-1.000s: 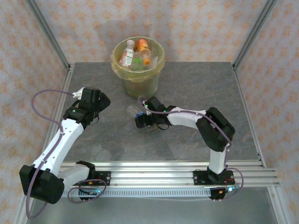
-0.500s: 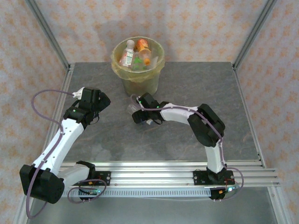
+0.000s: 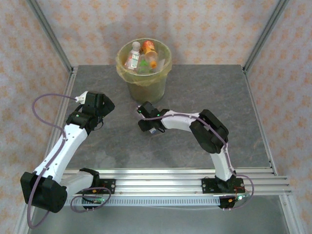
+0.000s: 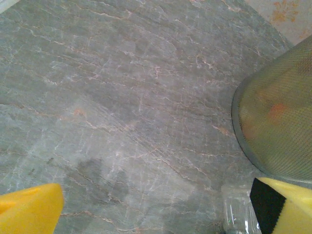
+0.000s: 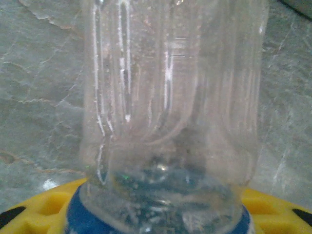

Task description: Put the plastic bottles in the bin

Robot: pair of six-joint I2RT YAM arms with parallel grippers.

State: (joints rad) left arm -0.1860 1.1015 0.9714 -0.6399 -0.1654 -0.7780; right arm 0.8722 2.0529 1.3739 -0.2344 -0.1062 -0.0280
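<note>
Your right gripper [image 3: 145, 118] has slid left since a second ago. The clear bottle [image 5: 170, 97] now sits deep between its fingers, but you cannot tell if they grip it. Your left gripper [image 4: 156, 207] stays spread wide, with the bin [image 4: 278, 112] just ahead of one fingertip.

We see the round, pale yellow-green bin [image 3: 145, 83], lined with a yellowish bag [image 3: 121, 64], standing upright at the far middle of the counter [image 3: 204, 92] with several labelled bottles [image 3: 132, 57] heaped inside, and one clear ribbed bottle [image 5: 170, 97] with a blue label resting on the counter just near of it.
</note>
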